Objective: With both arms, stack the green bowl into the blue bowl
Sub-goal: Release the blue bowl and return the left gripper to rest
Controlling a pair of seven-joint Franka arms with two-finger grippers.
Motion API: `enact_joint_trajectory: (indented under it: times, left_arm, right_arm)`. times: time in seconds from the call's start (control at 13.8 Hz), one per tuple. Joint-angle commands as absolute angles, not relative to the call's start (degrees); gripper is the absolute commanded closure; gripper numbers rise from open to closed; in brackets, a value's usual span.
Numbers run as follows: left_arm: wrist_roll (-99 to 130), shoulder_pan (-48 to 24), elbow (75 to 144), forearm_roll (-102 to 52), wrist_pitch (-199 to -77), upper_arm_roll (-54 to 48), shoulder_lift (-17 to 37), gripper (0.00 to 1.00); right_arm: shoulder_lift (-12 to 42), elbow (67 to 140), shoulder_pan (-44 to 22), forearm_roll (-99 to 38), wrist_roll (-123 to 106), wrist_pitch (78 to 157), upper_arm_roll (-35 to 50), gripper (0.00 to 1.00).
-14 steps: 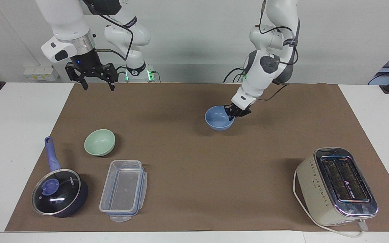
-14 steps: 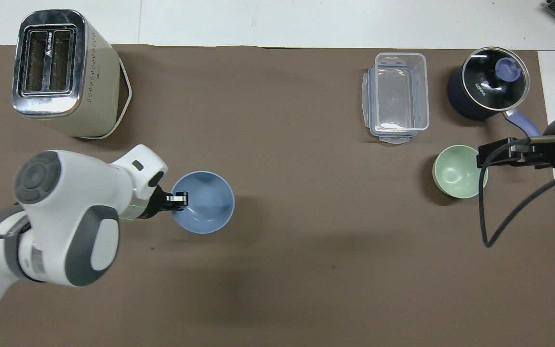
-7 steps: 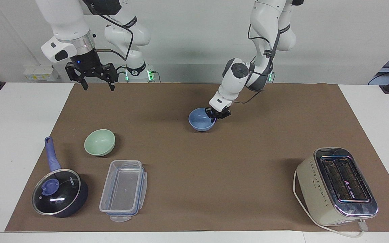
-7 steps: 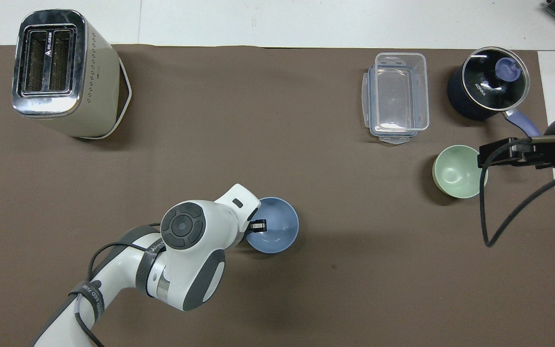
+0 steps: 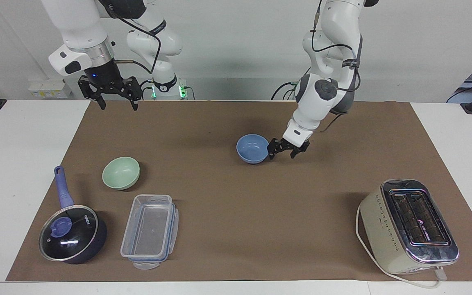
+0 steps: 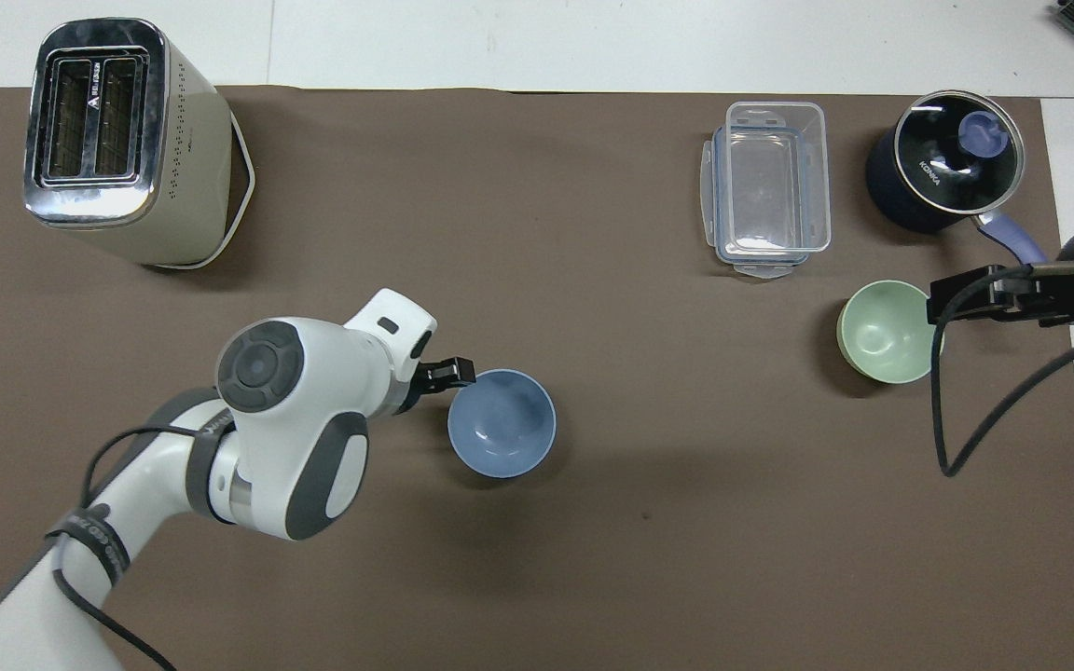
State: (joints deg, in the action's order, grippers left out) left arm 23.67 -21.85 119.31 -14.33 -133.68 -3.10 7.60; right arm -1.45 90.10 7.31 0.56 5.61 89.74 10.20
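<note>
So the stacking had not begun: the right gripper (image 5: 115,99) waited raised at its own end of the table, fingers spread and empty. Toward mid-table the blue bowl (image 5: 252,148) sat upright on the brown mat (image 5: 228,213), with the left gripper (image 5: 284,149) released just beside its rim. Farther out the green bowl (image 5: 121,173) lay untouched and well apart, not yet picked up.

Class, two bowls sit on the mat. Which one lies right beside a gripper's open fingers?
The blue bowl, mid-mat: the left gripper stands open just beside its rim. The green bowl sits alone near the pot.
</note>
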Motion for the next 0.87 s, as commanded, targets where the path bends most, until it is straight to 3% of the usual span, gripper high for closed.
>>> enact_joint_trajectory:
  times: [0.0, 0.36, 0.8]
  left_arm:
    - [20.1, -16.3, 114.4, -11.3, -126.7, -3.5, 7.8, 0.0]
    - [7.6, -4.7, 106.2, -8.3, -112.5, -3.4, 6.8, 0.0]
    - [0.7, -2.0, 90.6, 2.3, -93.3, -3.3, 6.1, 0.0]
  right_arm:
    - [-1.7, 90.7, 8.3, -0.4, 6.3, 90.8, 10.5, 0.0]
    - [-2.4, 94.1, 10.1, -0.4, 5.8, 93.7, 10.5, 0.0]
    - [-2.0, 103.3, 12.3, -0.5, 1.8, 104.3, 10.5, 0.0]
